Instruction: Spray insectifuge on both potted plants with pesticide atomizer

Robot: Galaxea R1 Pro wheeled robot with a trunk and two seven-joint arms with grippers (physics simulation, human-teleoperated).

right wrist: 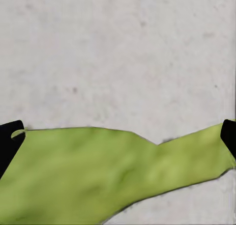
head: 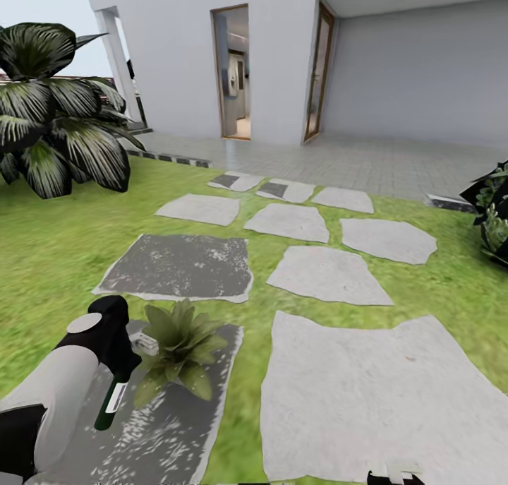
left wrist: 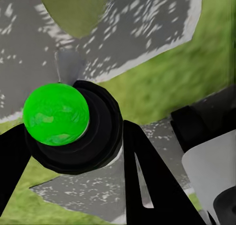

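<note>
The left jaws (head: 116, 372) are clamped on the pesticide atomizer (head: 110, 404), a small dark bottle with a pale label, hanging beside a potted plant (head: 180, 347) of pointed green leaves on a dark stepping stone (head: 176, 428). To its right, pale stones (head: 367, 393) and lawn (head: 42, 259) lie open. The right jaws (right wrist: 118, 131) are spread above a pale stone.

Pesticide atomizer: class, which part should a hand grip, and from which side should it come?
Grip the round dark body of the pesticide atomizer across its width, coming in from the side. It is a slim cylinder, so two fingers can close on opposite walls while the green-tipped end stays free. The left hand holds it this way, beside the potted plant.
</note>
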